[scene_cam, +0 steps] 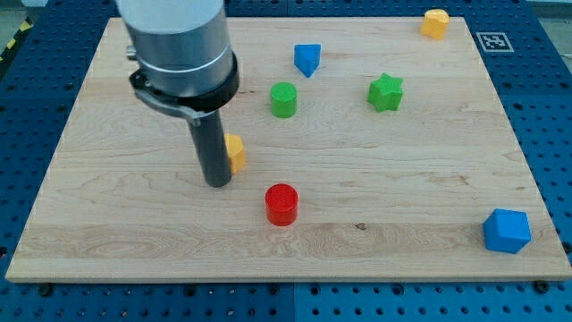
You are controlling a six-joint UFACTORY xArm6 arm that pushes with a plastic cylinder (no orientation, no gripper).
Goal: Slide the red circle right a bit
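Sitting near the view's bottom, the red circle (pixel 281 204) rests on the wooden tabletop (pixel 402 161), a little left of centre, with bare board to its right. Low at the view's right edge lies a blue block (pixel 507 231), angular in shape, well apart from it.

Just beyond the red circle, up and to the view's left, my tip (pixel 218 182) stands on the board, near the circle but apart from it. There are no jaws on this arm, only the rod, so nothing is held. Partly hidden behind the rod is a yellow block (pixel 236 152), touching or almost touching it; I cannot tell which, nor its shape.

I judge this to be the approach step: the push has not begun. The next move calls for bringing my tip down to the circle's left flank, level with its middle, then a short push rightward.

Farther off sit a green cylinder (pixel 283 99), a green star (pixel 385 92) and a blue triangular block (pixel 307 60). At the far right corner lies another yellow block (pixel 435 23).
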